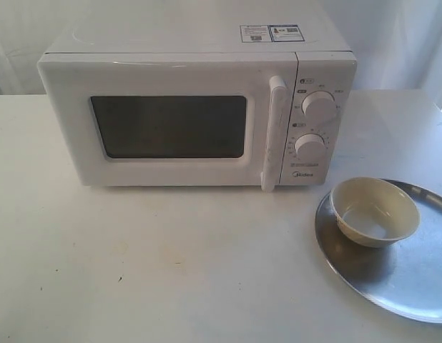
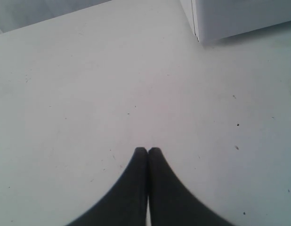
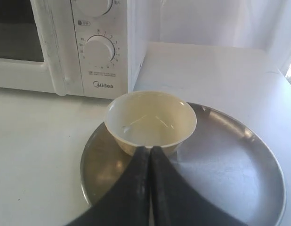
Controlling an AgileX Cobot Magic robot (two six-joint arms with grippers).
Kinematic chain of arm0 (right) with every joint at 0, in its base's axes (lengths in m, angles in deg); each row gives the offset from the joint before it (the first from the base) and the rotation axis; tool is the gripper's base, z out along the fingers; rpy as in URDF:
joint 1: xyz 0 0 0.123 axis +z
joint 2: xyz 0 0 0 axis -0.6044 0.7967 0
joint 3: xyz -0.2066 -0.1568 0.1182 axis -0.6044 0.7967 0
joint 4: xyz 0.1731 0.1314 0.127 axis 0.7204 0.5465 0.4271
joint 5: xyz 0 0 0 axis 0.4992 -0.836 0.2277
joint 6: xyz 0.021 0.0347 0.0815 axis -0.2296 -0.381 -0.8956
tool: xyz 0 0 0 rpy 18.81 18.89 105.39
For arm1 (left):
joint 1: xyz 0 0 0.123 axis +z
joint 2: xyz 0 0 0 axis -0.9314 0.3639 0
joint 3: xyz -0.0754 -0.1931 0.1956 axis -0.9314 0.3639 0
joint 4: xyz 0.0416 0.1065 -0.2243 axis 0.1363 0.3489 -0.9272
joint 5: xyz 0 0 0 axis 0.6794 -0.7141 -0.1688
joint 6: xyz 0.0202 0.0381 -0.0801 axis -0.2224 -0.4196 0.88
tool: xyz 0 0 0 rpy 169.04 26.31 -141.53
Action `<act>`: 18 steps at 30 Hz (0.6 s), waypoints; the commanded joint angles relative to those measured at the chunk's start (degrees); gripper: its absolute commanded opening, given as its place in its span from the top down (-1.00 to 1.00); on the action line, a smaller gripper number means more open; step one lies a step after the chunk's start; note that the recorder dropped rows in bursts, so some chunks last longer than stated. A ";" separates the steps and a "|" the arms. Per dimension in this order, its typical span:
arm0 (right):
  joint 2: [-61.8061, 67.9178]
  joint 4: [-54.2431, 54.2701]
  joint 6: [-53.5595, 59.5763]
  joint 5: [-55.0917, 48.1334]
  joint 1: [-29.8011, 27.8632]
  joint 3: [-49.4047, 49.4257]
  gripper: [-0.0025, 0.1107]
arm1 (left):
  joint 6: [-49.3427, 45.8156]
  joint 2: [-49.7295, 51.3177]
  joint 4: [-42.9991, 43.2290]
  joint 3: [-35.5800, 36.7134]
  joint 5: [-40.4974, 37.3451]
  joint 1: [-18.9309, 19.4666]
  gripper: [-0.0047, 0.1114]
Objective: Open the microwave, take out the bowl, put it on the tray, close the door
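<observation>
The white microwave (image 1: 196, 107) stands at the back of the table with its door (image 1: 171, 125) shut and the bar handle (image 1: 272, 132) upright. The cream bowl (image 1: 374, 211) sits upright on the left part of the silver tray (image 1: 414, 279). In the right wrist view the bowl (image 3: 150, 121) rests on the tray (image 3: 230, 160) just beyond my right gripper (image 3: 149, 149), which is shut and empty. My left gripper (image 2: 148, 150) is shut and empty over bare table, with a corner of the microwave (image 2: 239, 19) further off. Neither gripper shows in the exterior view.
The white table (image 1: 171, 264) stretches in front of the microwave. The tray runs off the exterior view's right edge. Two round knobs (image 1: 318, 107) sit on the microwave's control panel. A white curtain hangs behind.
</observation>
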 commanded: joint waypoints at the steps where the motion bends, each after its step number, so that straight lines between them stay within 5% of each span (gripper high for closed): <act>1: -0.36 0.09 1.73 0.21 -0.05 0.18 0.96 | 0.18 -0.12 -0.47 -0.14 -0.11 -0.30 0.92; 18: -0.36 0.09 -2.94 -0.10 -0.05 0.18 0.96 | 0.18 -0.12 -0.47 -0.14 -0.11 -0.30 0.92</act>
